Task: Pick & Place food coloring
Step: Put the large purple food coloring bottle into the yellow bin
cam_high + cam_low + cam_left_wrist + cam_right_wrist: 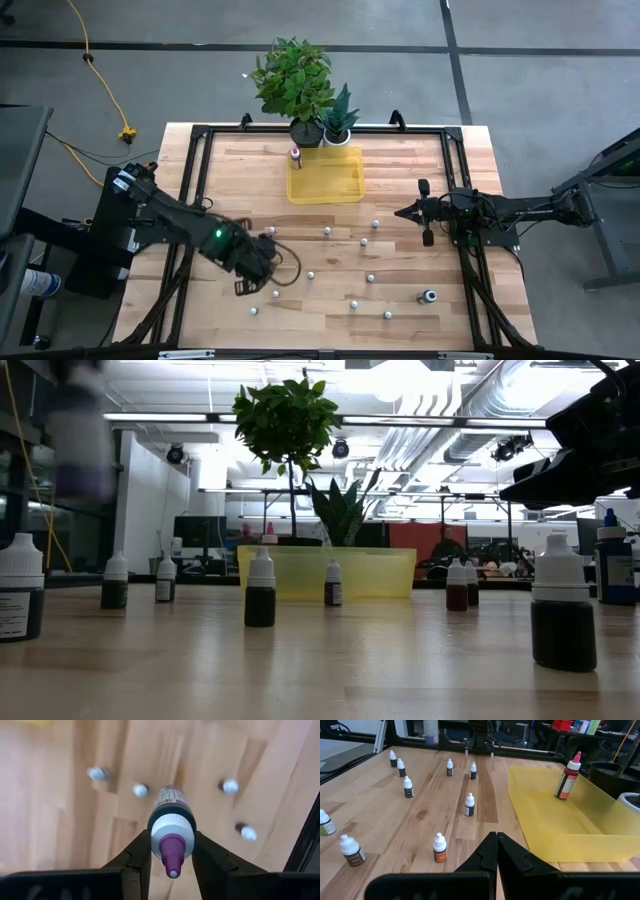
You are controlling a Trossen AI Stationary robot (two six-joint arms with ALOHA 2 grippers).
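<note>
Left wrist view: left gripper (172, 852) clamped on purple-capped bottle (170, 820), base hidden, right gripper (497, 845) together.

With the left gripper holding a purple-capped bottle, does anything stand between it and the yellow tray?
Nothing tall does. The left gripper grips the purple-capped bottle. Between it and the yellow tray only small bottles stand scattered on the table, low enough to pass over. One red-capped bottle already stands in the tray.
</note>
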